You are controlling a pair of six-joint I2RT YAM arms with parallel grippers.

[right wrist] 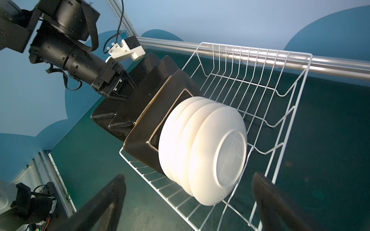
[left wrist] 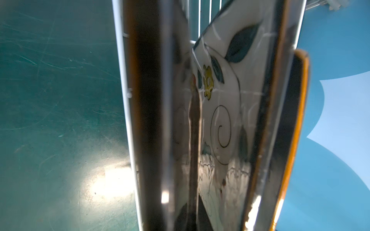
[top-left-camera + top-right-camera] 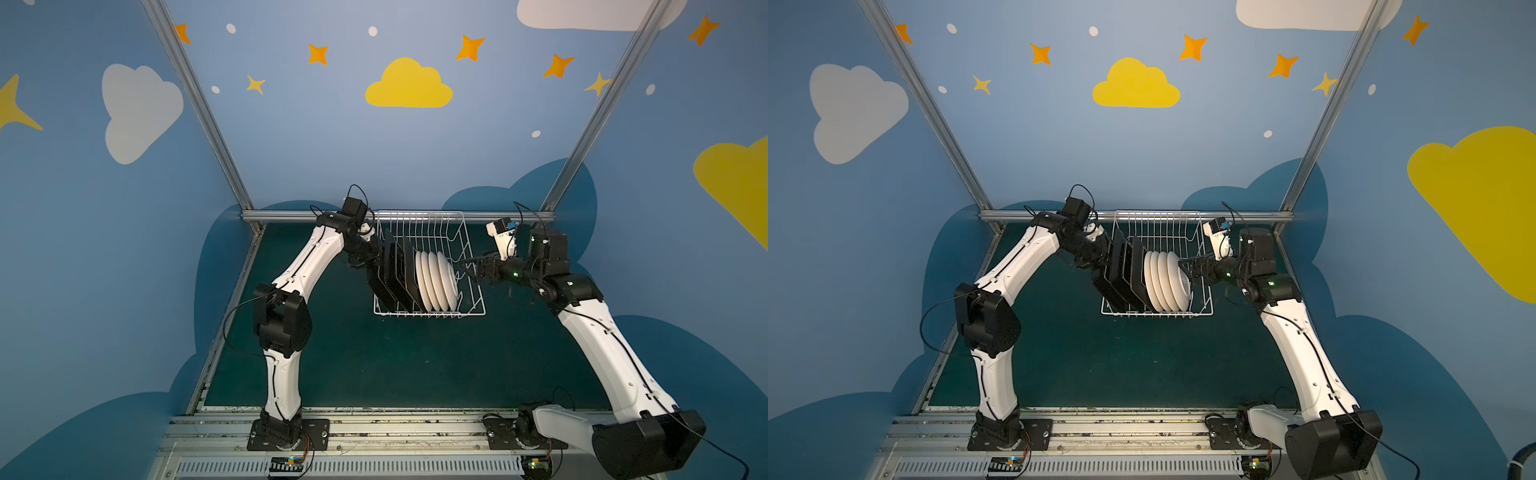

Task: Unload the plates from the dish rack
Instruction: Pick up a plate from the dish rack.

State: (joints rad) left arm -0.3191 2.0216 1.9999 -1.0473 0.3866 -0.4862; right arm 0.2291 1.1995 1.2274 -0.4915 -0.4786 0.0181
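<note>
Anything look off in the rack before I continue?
The end square plate, clamped by the left gripper, sits skewed and offset from the other square plates in the dish rack. No breakage or spills visible.

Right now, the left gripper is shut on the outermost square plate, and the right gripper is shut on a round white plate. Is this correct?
Not quite: the right gripper is open and holds nothing, as the right wrist view shows. The left gripper is indeed shut on the outermost square plate.
</note>
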